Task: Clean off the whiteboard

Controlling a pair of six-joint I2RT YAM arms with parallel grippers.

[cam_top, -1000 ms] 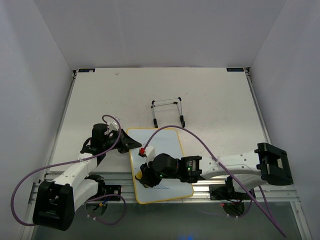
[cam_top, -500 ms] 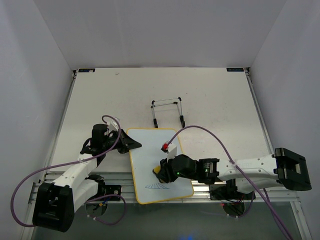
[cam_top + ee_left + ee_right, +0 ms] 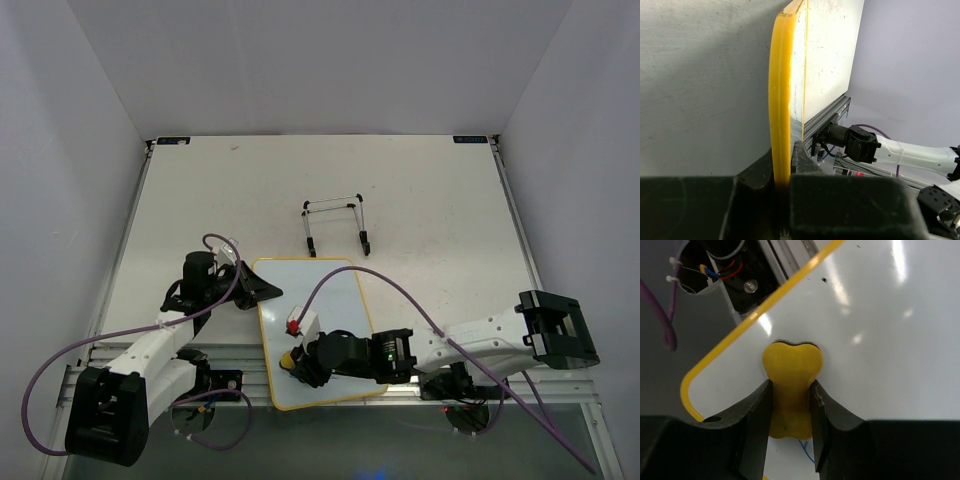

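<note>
whiteboard: held up off the bench, long axis near-to-far, left edge between the left fingers
left fingers: clamped on its yellow frame
right fingers: squeezing a yellow eraser pressed onto the board

The whiteboard is gripped at its left edge; a yellow eraser is pressed onto its near-left corner.
</note>
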